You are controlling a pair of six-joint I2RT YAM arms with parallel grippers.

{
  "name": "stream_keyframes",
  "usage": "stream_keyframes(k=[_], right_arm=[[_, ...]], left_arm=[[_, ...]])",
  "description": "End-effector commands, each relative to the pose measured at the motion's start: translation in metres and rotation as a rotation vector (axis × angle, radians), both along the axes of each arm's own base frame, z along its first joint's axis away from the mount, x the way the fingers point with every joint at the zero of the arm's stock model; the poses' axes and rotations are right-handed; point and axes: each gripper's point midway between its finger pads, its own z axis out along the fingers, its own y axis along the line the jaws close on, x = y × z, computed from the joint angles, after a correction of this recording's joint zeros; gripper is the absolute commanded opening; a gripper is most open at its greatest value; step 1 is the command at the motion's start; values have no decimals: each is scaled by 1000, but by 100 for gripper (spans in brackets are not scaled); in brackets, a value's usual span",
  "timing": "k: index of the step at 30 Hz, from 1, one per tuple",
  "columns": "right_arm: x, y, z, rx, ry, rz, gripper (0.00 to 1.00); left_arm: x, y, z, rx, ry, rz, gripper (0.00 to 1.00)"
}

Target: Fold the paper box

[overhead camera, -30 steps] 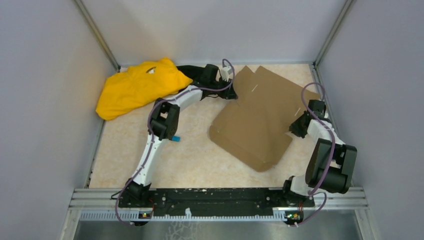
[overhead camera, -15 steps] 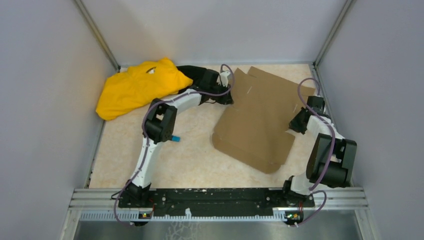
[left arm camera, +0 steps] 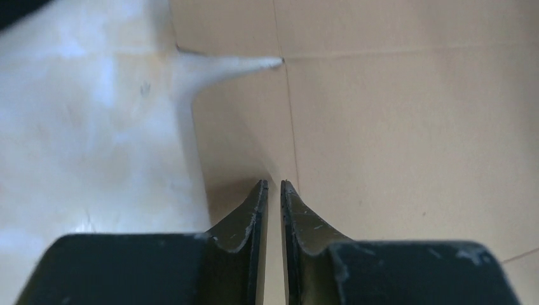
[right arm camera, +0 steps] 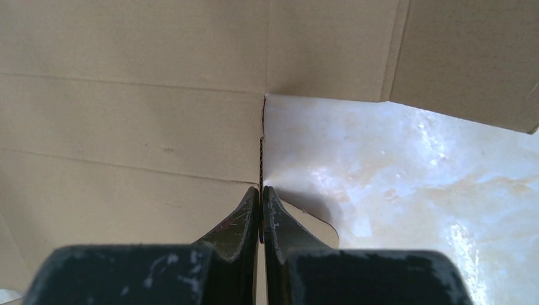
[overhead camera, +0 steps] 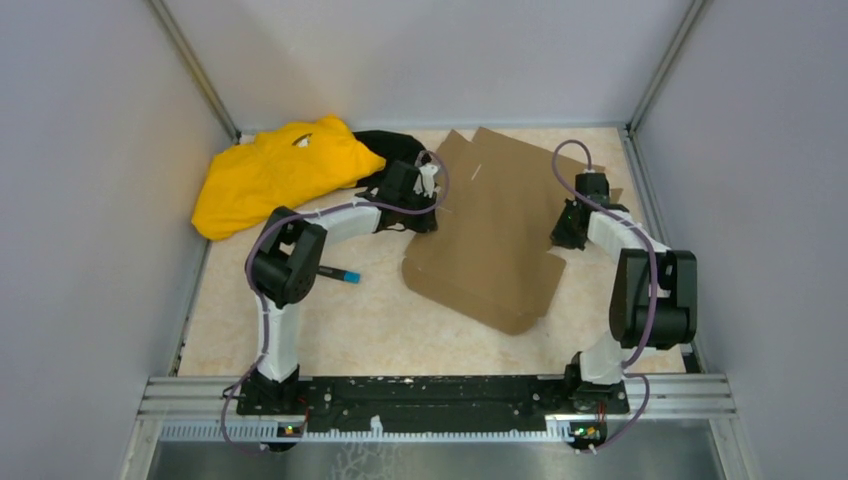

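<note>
Since a second ago the paper box (overhead camera: 490,235) has slid to the left across the table (overhead camera: 380,320), and both arms have swung left with it, the left elbow folding back toward the near-left. The box is a flat brown die-cut sheet lying right of centre, its far flaps close to the back wall and its near corner pointing toward the arm bases. The left gripper (left arm camera: 272,184) sits at the sheet's left edge, its fingers drawn in to a thin gap over the flat cardboard, not holding the sheet. The right gripper (right arm camera: 261,189) is at the sheet's right edge beside a cut notch, its fingers pressed together on the thin cardboard edge. A yellow cloth (overhead camera: 275,175) lies bunched at the far left, with a black cloth (overhead camera: 385,145) just beside it, partly behind the left arm's wrist.
</note>
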Motion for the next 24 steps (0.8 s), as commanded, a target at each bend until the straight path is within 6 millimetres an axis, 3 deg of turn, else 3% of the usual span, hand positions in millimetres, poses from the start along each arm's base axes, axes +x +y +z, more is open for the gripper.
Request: stream_keyframes(k=[1,5,9,14,17,19,24], right_arm=[[14,13,5,-37,-2,78,0],[12,8,3,-69,16,75,0],[2,-1,11,-115,1,49,0],[-6,-6,7,-140,26,51,0],[-5,-3,5,-128,27,58,0],[-4,-3,5,-127,28,57,0],[-2,0,3,-113,30,64,0]], left_arm=[[-14,20,8,33,-27,47,18],[-28,31,5,34,-20,55,18],[-25,38,14,50,-52,69,24],[1,52,37,21,-75,102,41],[18,56,54,-123,-36,86,54],[28,53,67,-208,-37,46,58],[45,31,71,-254,-46,-69,63]])
